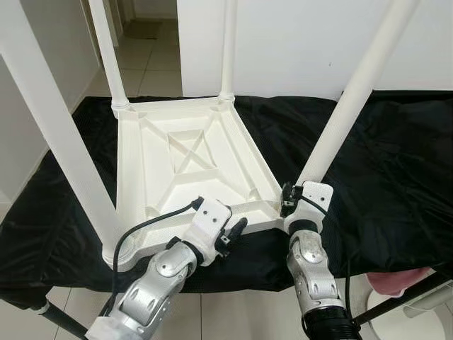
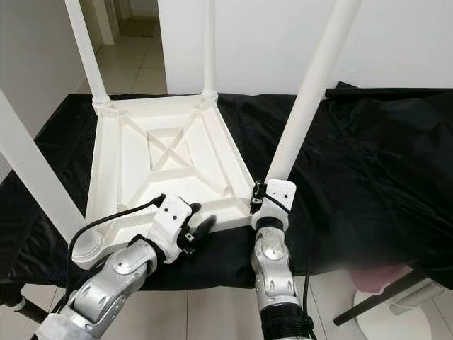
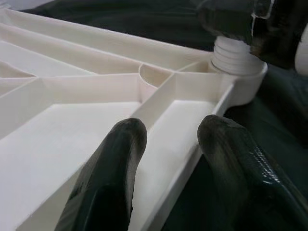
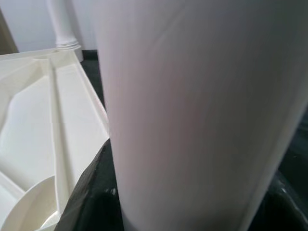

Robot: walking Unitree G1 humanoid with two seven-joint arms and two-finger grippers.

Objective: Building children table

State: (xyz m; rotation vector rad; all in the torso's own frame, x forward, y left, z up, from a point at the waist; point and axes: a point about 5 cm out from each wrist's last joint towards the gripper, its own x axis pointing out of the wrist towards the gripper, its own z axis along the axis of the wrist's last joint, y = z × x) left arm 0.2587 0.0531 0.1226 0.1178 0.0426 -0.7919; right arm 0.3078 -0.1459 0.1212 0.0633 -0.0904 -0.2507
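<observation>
1. Near-left leg (image 1: 60, 134): a smooth white plastic tube rising from the tabletop's corner at 8 o'clock, slanting out toward 11.
2. Tabletop (image 1: 177, 166): a white moulded plastic slab lying upside down, ribbed underside up, with a raised X-brace in a square recess at its centre. It rests on a black cloth (image 1: 396, 177), matte and creased, draped over a work surface.
3. Far legs (image 1: 107, 53): two slim white tubes upright in ringed sockets at the far corners, at 11 and 12 o'clock.
4. Left gripper (image 1: 237, 228): at 6 o'clock on the tabletop's near edge. Glossy, rounded black fingers (image 3: 108, 173) are spread and straddle the thin near rim, one inside the tray-like underside, one outside over the cloth.
5. Right gripper (image 1: 289, 200): at the near-right corner, about 5 o'clock, at the base of the near-right leg (image 1: 347, 106). The smooth white tube slants toward 1 o'clock. Whether the fingers pinch it, I cannot tell.
6. Pale floor tiles (image 1: 148, 67) beyond the table at 11 o'clock.
</observation>
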